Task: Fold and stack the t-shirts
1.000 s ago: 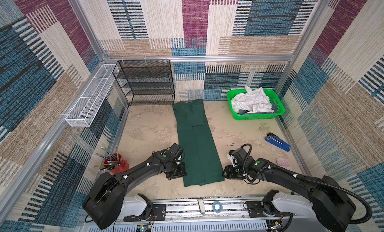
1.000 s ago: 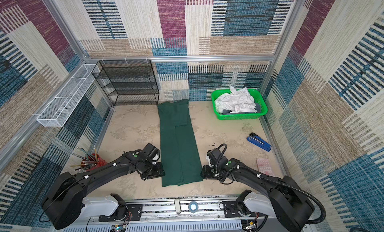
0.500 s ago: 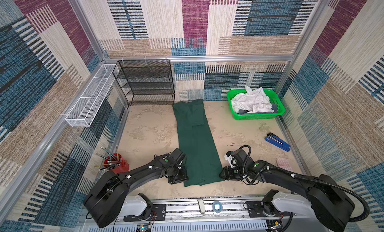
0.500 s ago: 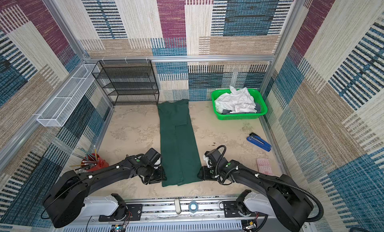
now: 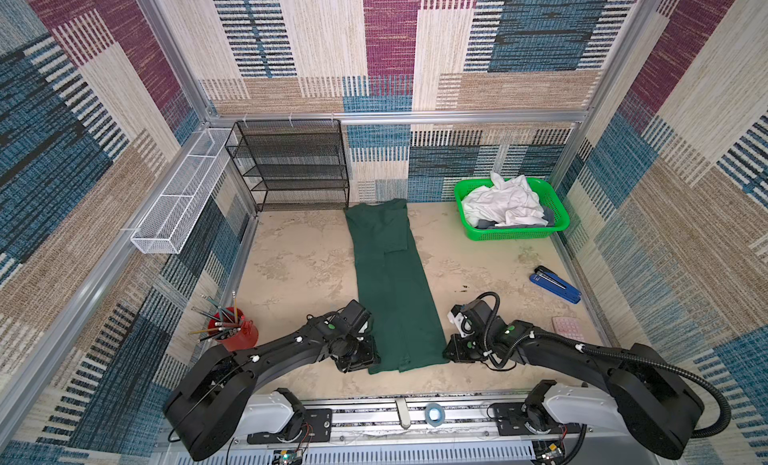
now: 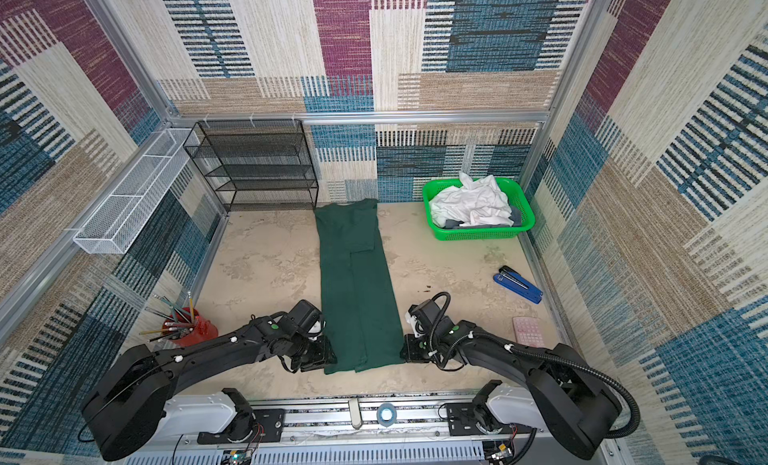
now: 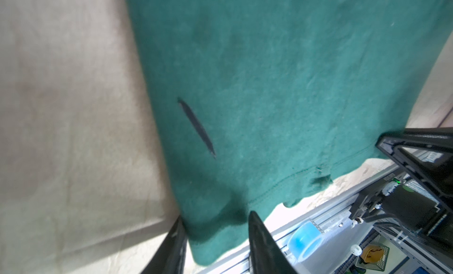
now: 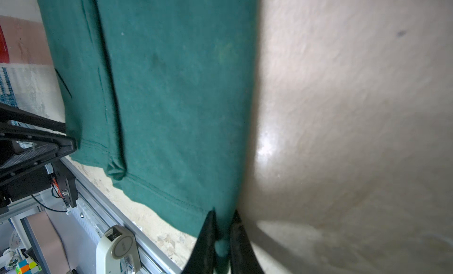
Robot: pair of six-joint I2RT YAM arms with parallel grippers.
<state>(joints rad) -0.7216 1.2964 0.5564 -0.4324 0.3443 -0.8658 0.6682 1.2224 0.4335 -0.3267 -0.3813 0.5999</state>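
Note:
The dark green t-shirt (image 5: 390, 284) (image 6: 357, 284) lies as a long narrow strip down the middle of the table, hem towards the near edge. My left gripper (image 5: 365, 359) (image 7: 215, 215) is low at the hem's near-left corner; its fingers stand apart with that corner (image 7: 208, 236) lying loose between them. At the near-right corner my right gripper (image 5: 449, 352) (image 8: 223, 212) is shut, with green cloth (image 8: 171, 89) pinched between the fingers. Crumpled white t-shirts (image 5: 503, 203) (image 6: 471, 205) sit on some grey fabric (image 5: 486, 224) in the bright green basket (image 5: 515, 233).
A red cup of pencils (image 5: 235, 332) stands near the left arm. A blue stapler (image 5: 555, 284) and a pink pad (image 5: 567, 328) lie at the right. A black wire shelf (image 5: 291, 167) and white wire tray (image 5: 183, 201) line the back left. The near rail carries a tape roll (image 5: 434, 413).
Both grippers shifted a little towards the near edge, staying by the hem corners. The right gripper's fingers closed on the near-right corner.

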